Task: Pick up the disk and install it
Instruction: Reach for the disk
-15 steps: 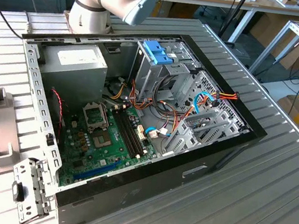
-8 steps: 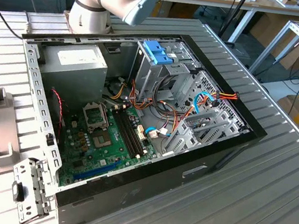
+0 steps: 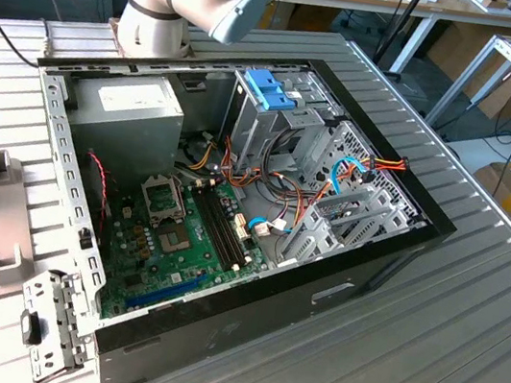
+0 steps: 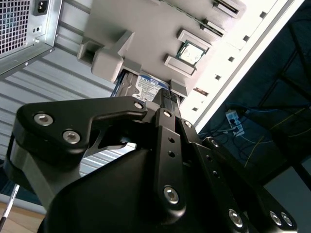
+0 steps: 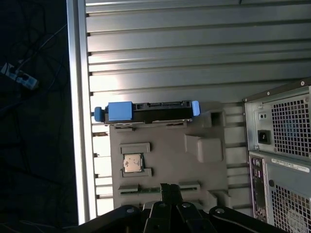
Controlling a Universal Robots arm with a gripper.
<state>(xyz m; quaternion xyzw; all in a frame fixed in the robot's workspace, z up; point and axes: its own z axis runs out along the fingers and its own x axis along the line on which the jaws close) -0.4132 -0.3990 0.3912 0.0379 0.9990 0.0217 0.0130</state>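
My gripper point(image 5: 170, 187) hangs over the grey plate point(image 5: 209, 174). Its fingers point(image 5: 165, 190) look pressed together, with nothing in them, and I am not touching anything. A small square chip point(image 5: 132, 163) lies in its slot on the plate, between my gripper and the disk point(image 5: 150, 110). The disk stands on its thin side along the plate's edge, across the plate from my gripper, with blue rails point(image 5: 120, 111) on it. The computer case point(image 5: 279, 145) stands just beside the plate. I think I am at the very first step, going to the disk to pick it up. It is not in the case yet. To grab it, I would need to spread the fingers and come down straight over its flat sides.
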